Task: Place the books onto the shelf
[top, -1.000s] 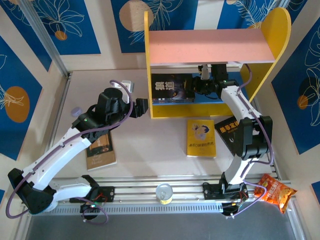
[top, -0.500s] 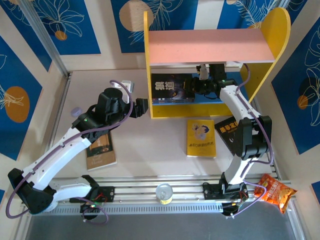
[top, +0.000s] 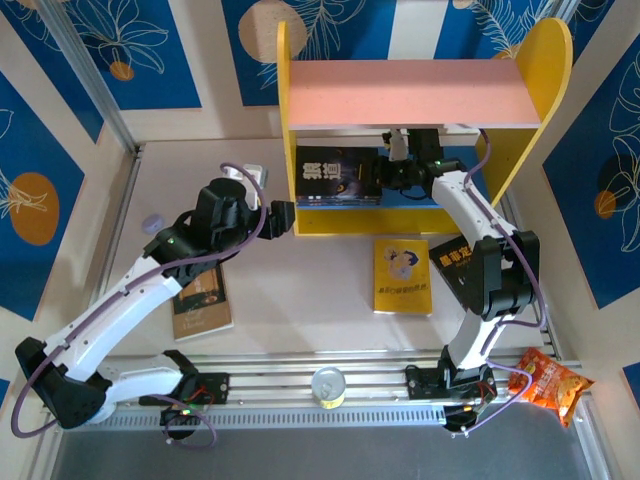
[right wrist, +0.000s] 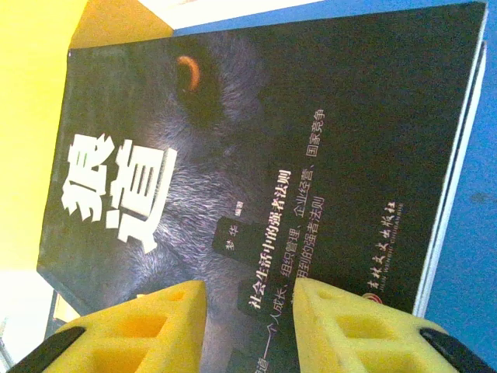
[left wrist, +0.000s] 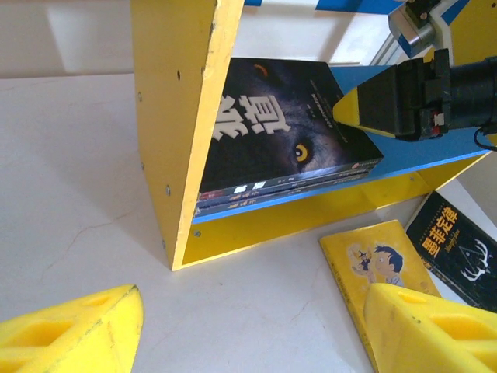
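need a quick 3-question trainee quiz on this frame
1. True or false: the black wolf-eye paperback lies on the pink top board of the yellow-sided wooden shelf.
2. Which gripper reaches into the shelf's lower tier? A left; B right.
3. How many books lie on the white table, outside the shelf?
Key: 1 false, blue lower board. 2 B, right gripper. 3 three: yellow cartoon book, black book, tan book.

The black wolf-eye book [right wrist: 256, 155] lying in the shelf [left wrist: 175, 116] carries the large white title "狼道", the smaller line "社会生活中的强者法则" and the publisher's name "吉林文史出版社", while the black book [left wrist: 458, 249] on the tabletop [left wrist: 78, 194] reads "墨菲定律" in yellow characters.
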